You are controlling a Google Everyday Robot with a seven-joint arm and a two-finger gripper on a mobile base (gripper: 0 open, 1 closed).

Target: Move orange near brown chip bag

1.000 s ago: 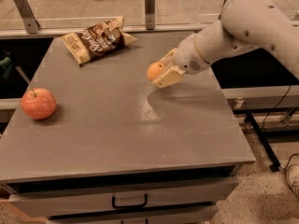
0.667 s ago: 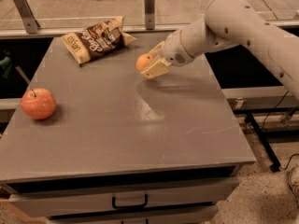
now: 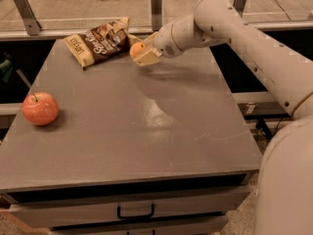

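I'm looking down on a flat grey table top [image 3: 146, 146] with a drawer front and a dark handle [image 3: 135, 212] below its near edge, and a low barrier with metal posts along the far side. At the back left lies the crinkled brown chip bag with white lettering and pale yellow ends [image 3: 100, 45], flat on the surface and skewed a little. A larger red-orange apple with a stem [image 3: 40, 108] sits alone near the left edge, well apart from everything else. I take it for a bystander, not my target. The small, round, plain orange [image 3: 136, 49] is pinched between the cream-coloured fingers of the gripper [image 3: 139, 53], which grasps it from both sides. It sits just beside the bag's right end. I cannot tell whether fruit and bag touch. A soft shadow on the table under the wrist suggests the orange hangs a little above the surface instead of resting on it, which makes sense for carrying it without dragging. The white arm [image 3: 234, 28] reaches in from the right foreground, runs up and back across the table, then bends at the wrist so the gripper points left towards the bag. As I judge it, the carry is close to done, with lowering and letting go not yet carried out.
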